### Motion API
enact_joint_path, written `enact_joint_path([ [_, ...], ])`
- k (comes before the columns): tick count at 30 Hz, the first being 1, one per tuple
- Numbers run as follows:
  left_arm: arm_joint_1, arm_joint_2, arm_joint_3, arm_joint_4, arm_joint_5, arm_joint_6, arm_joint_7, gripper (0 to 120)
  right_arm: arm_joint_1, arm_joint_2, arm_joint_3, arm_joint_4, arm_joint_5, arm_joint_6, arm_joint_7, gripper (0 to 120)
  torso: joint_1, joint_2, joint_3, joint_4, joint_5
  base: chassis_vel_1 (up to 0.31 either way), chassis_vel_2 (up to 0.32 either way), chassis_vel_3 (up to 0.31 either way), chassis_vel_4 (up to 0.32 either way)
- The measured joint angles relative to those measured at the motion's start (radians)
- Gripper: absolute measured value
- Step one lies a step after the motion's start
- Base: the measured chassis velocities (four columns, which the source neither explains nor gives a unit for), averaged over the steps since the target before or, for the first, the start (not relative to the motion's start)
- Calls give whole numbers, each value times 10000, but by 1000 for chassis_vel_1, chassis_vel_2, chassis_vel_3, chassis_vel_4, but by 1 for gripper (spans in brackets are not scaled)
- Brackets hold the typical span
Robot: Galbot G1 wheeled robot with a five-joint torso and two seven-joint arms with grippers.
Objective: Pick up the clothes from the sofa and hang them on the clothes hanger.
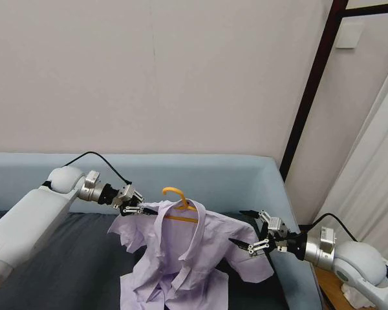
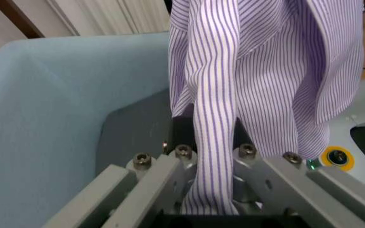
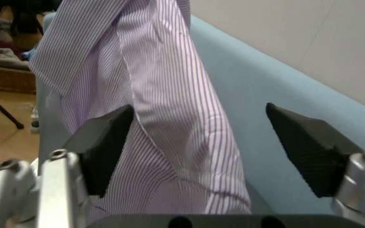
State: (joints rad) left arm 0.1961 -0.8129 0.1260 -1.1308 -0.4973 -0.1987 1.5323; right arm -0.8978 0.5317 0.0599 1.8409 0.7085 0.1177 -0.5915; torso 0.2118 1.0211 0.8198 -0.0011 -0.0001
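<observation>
Nearest me, my right gripper (image 1: 238, 227) is hanging open just beside a sleeve of the striped shirt (image 1: 187, 252), gripping nothing. Beyond it, my left gripper (image 1: 142, 209) is pinching the far shoulder, holding the garment up over the sofa (image 1: 233, 177). I am judging the shirt already draped on its yellow hanger (image 1: 180, 218); the next move is closing my right gripper on the shirt's near shoulder. The hem is running out of frame.

I am looking into a home living room. A pale blue sofa (image 1: 233, 175) with dark grey seat cushions (image 1: 71, 252) runs from 9 to 4 o'clock. A plain beige wall (image 1: 181, 71) rises at 12, a dark wooden frame (image 1: 312, 90) at 1, white curtains (image 1: 375, 181) at 3 and a wood floor (image 1: 328, 289) at 5.
</observation>
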Motion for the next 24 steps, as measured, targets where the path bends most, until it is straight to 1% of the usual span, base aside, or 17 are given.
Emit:
enact_joint_path([
  [1,0,0,0,0,0,0,0,1,0,0,0,0,0,0,0,81,0,0,0,0,0,0,0,0,0],
  [5,-77,18,128,-115,-35,0,-4,1,-6,108,21,-47,-177,73,-102,61,0,0,-1,1,0,0,0,0,0],
  [7,-78,13,139,-131,-37,0,-5,1,5,121,24,-50,-174,91,-121,59,0,0,0,1,0,0,0,0,0],
  [8,-77,-17,155,-167,-39,0,-6,1,39,151,32,-74,-158,146,-239,52,0,0,0,1,0,0,0,0,0],
  [9,-64,-57,157,-190,-47,0,-9,1,68,171,50,-104,-147,211,-385,49,-1,0,0,1,0,0,0,0,0],
  [10,-64,-57,157,-190,-47,0,-9,1,68,171,50,-104,-147,211,-385,49,-1,0,0,1,0,0,0,0,0],
  [13,-11,-152,159,-274,-66,1,-14,1,12,170,157,-97,-150,315,-662,34,0,0,0,-2,-3,0,0,0,0],
  [14,-11,-152,159,-274,-66,1,-14,1,12,170,157,-97,-150,315,-662,34,0,0,0,-2,-3,0,0,0,0],
  [18,36,-129,182,-329,-66,2,-17,1,-110,142,263,-65,-158,446,-924,16,0,0,-1,-1,-2,0,0,0,0],
  [19,36,-129,182,-329,-66,2,-17,1,-110,142,263,-65,-158,446,-924,16,0,0,-1,-1,-2,0,0,0,0],
  [21,87,-95,173,-317,-66,-12,-16,1,-144,155,279,-64,-156,534,-1079,6,-1,0,-1,-1,0,0,0,0,0],
  [23,140,-74,152,-311,-70,-79,-16,1,-155,178,287,-66,-148,602,-1215,1,0,1,-1,0,-1,0,0,0,0],
  [24,171,-57,140,-315,-90,-125,-15,1,-155,193,291,-73,-143,644,-1275,1,0,0,-1,0,-2,0,0,0,0],
])
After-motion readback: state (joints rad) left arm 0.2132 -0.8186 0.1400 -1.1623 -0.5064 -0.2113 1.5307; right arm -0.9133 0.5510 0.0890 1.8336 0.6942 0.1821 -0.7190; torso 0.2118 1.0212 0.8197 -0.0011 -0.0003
